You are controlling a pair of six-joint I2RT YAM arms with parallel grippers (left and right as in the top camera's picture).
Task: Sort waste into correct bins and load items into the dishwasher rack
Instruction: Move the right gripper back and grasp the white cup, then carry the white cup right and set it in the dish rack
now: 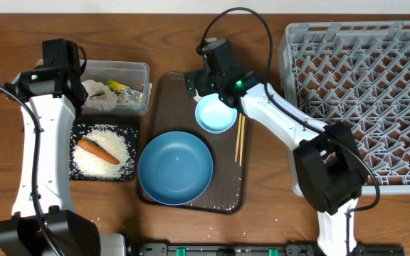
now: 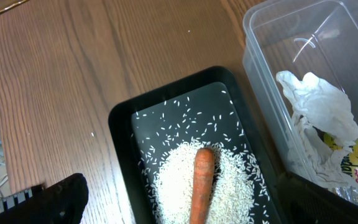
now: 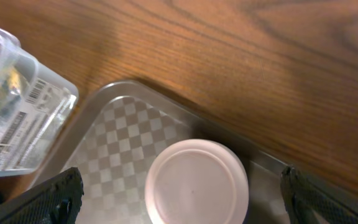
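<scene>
Nothing legible; a barcode label (image 3: pixel 27 118) on the clear tub (image 3: pixel 58 87) (print apparently too blurred).

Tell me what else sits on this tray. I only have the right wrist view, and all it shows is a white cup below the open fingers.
Observer: A small light-blue bowl sits right beside that cup, toward the tray's middle.
Operator: Anything bigger past it?
Observer: Yes, a large blue plate fills the end of the brown tray nearest the arms' bases.
Operator: And the chopsticks?
Observer: The chopsticks lie on the tray along the edge facing the dishwasher rack, beside the bowl.
</scene>
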